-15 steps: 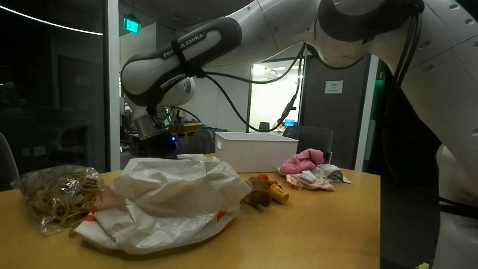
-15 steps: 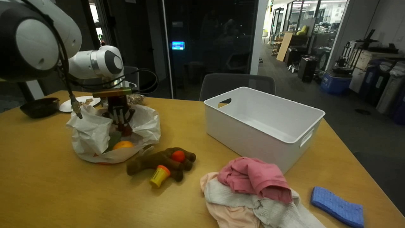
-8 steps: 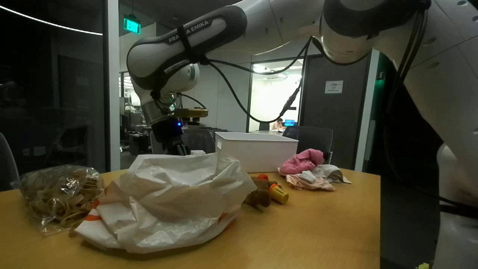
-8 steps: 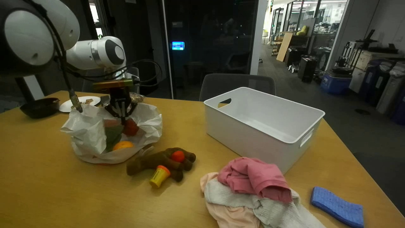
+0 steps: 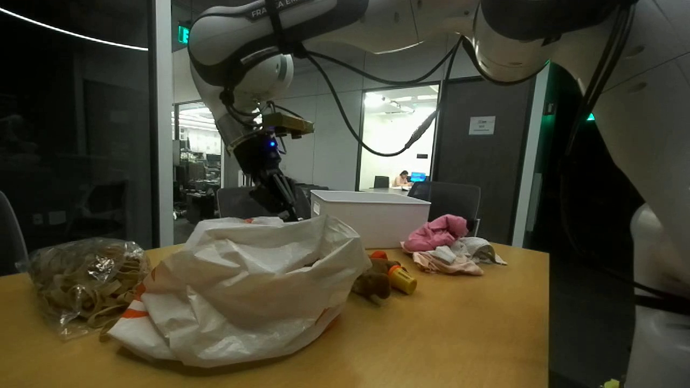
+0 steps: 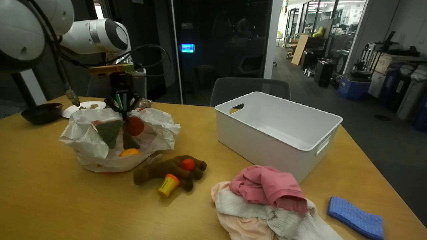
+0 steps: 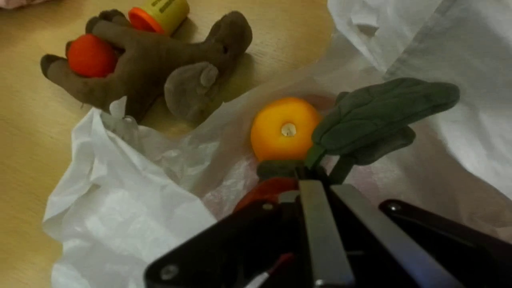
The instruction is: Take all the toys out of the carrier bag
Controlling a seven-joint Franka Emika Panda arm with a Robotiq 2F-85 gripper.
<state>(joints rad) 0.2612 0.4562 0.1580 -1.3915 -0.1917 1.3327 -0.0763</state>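
My gripper [image 6: 124, 116] is shut on a plush toy with dark green leaves [image 7: 384, 114] and holds it in the mouth of the white carrier bag [image 5: 242, 296]. A red round part [image 6: 135, 126] hangs beside the fingertips and appears to belong to that toy. The bag also shows in the wrist view [image 7: 120, 208]. An orange toy fruit [image 7: 286, 128] lies inside the bag; it also shows in an exterior view [image 6: 129, 152]. On the table beside the bag lie a brown plush animal [image 6: 158, 170], a red ball [image 6: 187, 164] and a yellow tub [image 6: 167, 186]. The bag's depth is partly hidden.
A white bin [image 6: 263, 143] stands beyond the plush animal. Pink and white cloths [image 6: 267, 188] and a blue sponge [image 6: 355, 216] lie nearer. A clear bag of tan strips [image 5: 89, 285] sits beside the carrier bag. A dark bowl [image 6: 41, 113] and a white plate [image 6: 68, 112] stand behind.
My gripper has risen from deep in the bag to its mouth, lifting the green-leaved toy and its red part. The bag's mouth has spread a little. The things outside the bag have not moved.
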